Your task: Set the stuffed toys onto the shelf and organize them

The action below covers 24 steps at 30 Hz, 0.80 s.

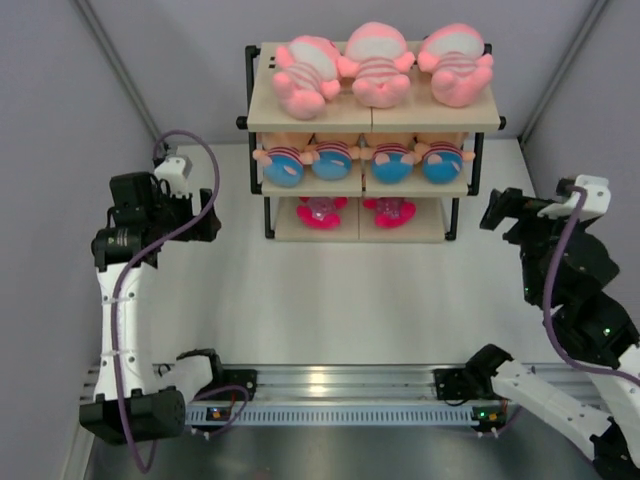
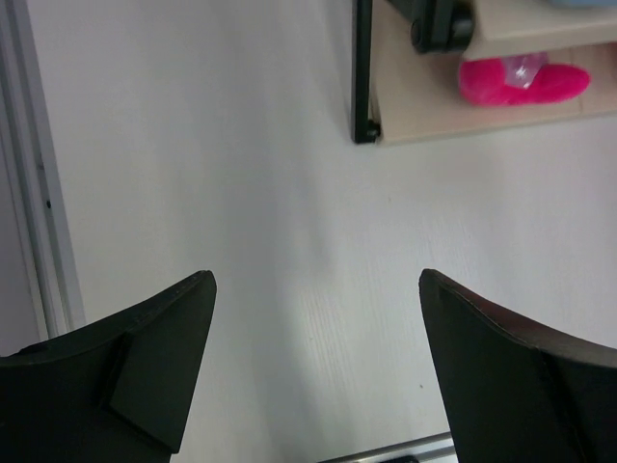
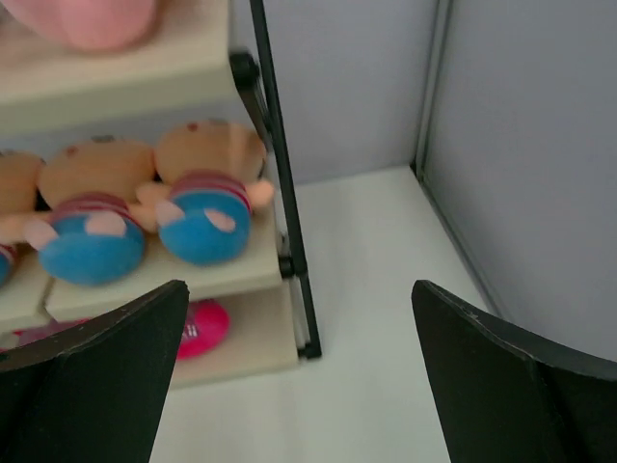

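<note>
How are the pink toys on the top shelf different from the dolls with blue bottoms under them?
The pink toys are bigger than the dolls. There are three pink toys but four dolls. Both wear stripes and sit in a row on the shelf.

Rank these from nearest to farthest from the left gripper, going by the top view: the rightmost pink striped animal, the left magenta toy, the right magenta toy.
1. left magenta toy: bottom tier of the shelf, on the side toward the left gripper.
2. right magenta toy: same tier, further right.
3. rightmost pink striped animal: top tier, far right end.
</note>
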{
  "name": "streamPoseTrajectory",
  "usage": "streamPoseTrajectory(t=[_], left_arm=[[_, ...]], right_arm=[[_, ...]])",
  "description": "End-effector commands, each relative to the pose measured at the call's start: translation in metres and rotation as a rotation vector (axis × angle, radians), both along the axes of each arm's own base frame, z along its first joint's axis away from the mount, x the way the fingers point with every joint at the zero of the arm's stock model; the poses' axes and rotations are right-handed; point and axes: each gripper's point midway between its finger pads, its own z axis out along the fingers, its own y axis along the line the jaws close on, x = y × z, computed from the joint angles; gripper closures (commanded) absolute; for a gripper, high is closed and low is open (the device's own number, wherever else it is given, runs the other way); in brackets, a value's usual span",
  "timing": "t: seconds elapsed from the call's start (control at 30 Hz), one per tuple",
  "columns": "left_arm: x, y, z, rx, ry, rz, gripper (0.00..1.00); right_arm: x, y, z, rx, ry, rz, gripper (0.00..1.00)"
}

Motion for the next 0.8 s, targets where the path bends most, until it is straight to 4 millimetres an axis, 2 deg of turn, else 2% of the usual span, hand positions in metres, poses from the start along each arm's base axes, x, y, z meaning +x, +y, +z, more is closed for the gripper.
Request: streamPoseTrajectory(t=[0.0, 0.07, 0.1, 0.17, 0.2, 0.4, 0.6, 0.77], left_arm=[[0.007, 0.014, -0.028, 0.081, -0.020, 0.026, 0.07], [0.004, 0.022, -0.047, 0.114, -0.006, 0.056, 0.06], [0.000, 0.024, -0.069, 0.121, 0.034, 0.060, 0.05], [0.000, 0.028, -0.081, 0.144, 0.023, 0.069, 0.04], [-0.007, 0.029, -0.096, 0.151, 0.039, 0.074, 0.04], [-0.020, 0.028, -0.126, 0.166, 0.042, 0.061, 0.01], [-0.019, 0.034, -0.123, 0.166, 0.022, 0.114, 0.01], [-0.019, 0.034, -0.122, 0.169, 0.016, 0.111, 0.01]], right_arm=[[0.001, -0.017, -0.105, 0.052, 0.242, -0.195, 0.01], [0.001, -0.008, -0.133, 0.099, 0.281, -0.154, 0.01], [0.003, 0.002, -0.159, 0.134, 0.312, -0.124, 0.01], [0.004, 0.005, -0.179, 0.154, 0.320, -0.115, 0.01], [0.004, 0.006, -0.195, 0.172, 0.317, -0.122, 0.00], [0.010, 0.012, -0.244, 0.175, 0.320, -0.106, 0.01], [0.010, 0.007, -0.274, 0.133, 0.365, -0.147, 0.01], [0.012, 0.007, -0.274, 0.123, 0.353, -0.149, 0.01]])
